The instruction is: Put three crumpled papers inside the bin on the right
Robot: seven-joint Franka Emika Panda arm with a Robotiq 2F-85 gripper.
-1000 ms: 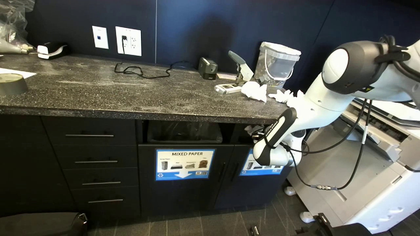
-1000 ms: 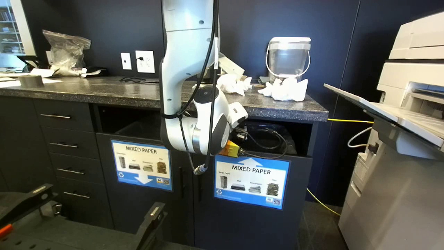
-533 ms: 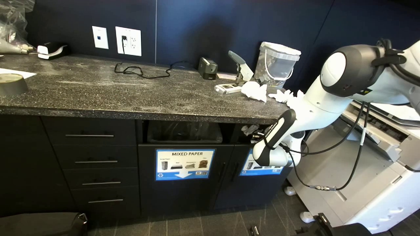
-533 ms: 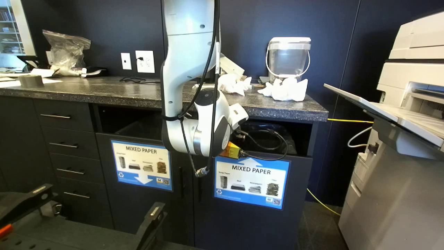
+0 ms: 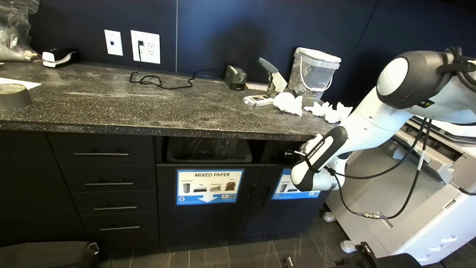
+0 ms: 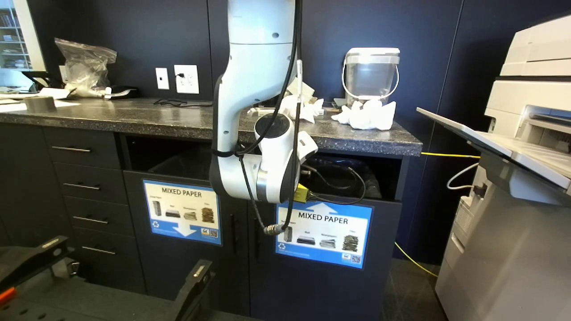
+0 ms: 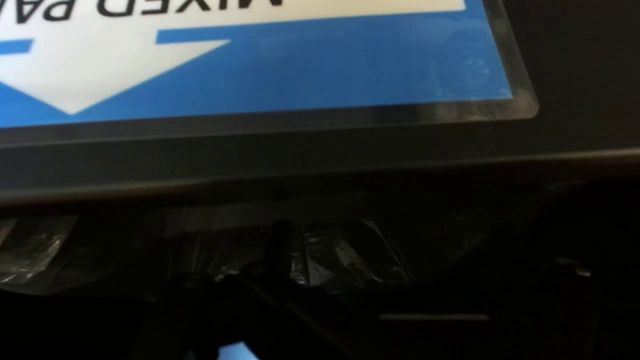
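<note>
Black gripper (image 5: pixel 284 155): v. dim, can't tell if spread. Risk: w/drawal snags clear plastic liner (image 7: pixel 357 257) in blue-signed dark bin (image 6: pixel 312 287).

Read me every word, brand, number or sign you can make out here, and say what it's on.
"MIXED PAPER": down-arrow sign on the left bin.
"MIXED PAPER": up-arrow sign on the right bin; upside down and cut off in the wrist view.
"FRANKA EMIKA": robot arm.
Recycling symbol: both signs.
Smaller print on both signs: too small to read reliably.
Arm's yellow label: unreadable.
No numbers readable.
</note>
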